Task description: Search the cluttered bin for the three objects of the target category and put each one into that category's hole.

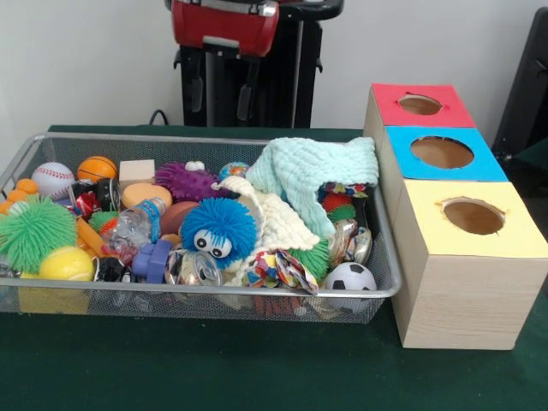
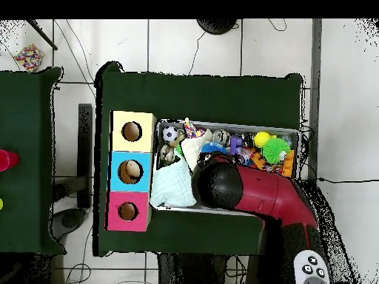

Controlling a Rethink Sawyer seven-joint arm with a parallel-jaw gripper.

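- My arm (image 2: 252,191) is hanging over the wire-mesh bin (image 1: 51,145), its rounded red shell covering the bin's edge; my gripper (image 1: 224,90) is sitting high above the toys, and it is open.
- A fuzzy blue ball (image 1: 218,227) with googly eyes is lying in the middle of the bin, beside a knitted mint cloth (image 1: 312,175).
- A glossy soccer ball (image 1: 350,276) is resting in the front corner nearest the wooden box (image 1: 467,300).
- Its red hole (image 1: 419,104), blue hole (image 1: 442,151) and yellow hole (image 1: 473,216) are gaping round.

Toy-crammed mesh bin (image 1: 26,154) beside three-holed wooden box (image 1: 467,300), arm (image 1: 224,24) perhaps above.
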